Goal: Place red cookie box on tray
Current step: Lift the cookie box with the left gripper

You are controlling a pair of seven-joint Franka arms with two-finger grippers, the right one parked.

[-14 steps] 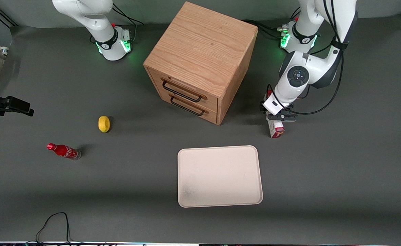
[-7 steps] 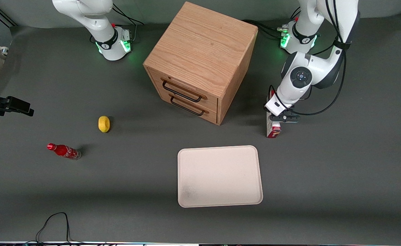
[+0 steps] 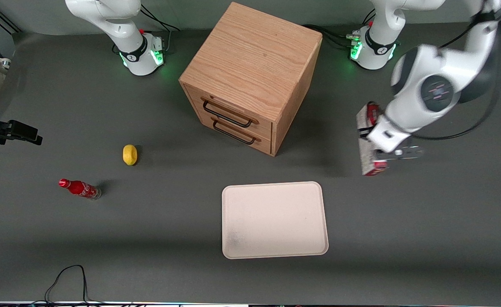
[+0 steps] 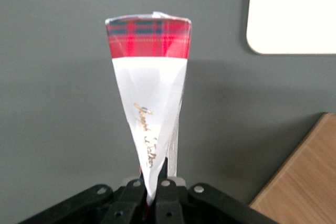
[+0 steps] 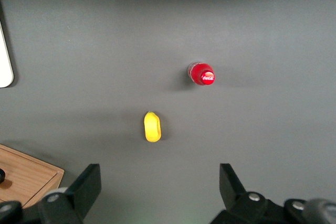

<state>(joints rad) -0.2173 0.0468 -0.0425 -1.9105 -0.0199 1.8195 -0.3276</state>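
The red cookie box [image 3: 367, 136] hangs in the air above the table, toward the working arm's end and beside the drawer cabinet. My left gripper [image 3: 379, 158] is shut on its middle. In the left wrist view the box [image 4: 149, 93] runs away from the gripper [image 4: 155, 196] as a whitish face with a red tartan end, pinched between the fingers. The cream-white tray [image 3: 274, 219] lies flat on the table, nearer the front camera than the cabinet, with nothing on it. One rounded corner of the tray [image 4: 294, 9] shows in the wrist view.
A wooden two-drawer cabinet [image 3: 250, 72] stands at mid-table; its corner [image 4: 304, 182] shows near the gripper. A lemon [image 3: 129, 154] and a small red cola bottle [image 3: 79, 188] lie toward the parked arm's end. A black cable [image 3: 67, 277] loops at the front edge.
The left arm has risen with the cookie box in its gripper, lifting it off the table and carrying it toward the working arm's end.
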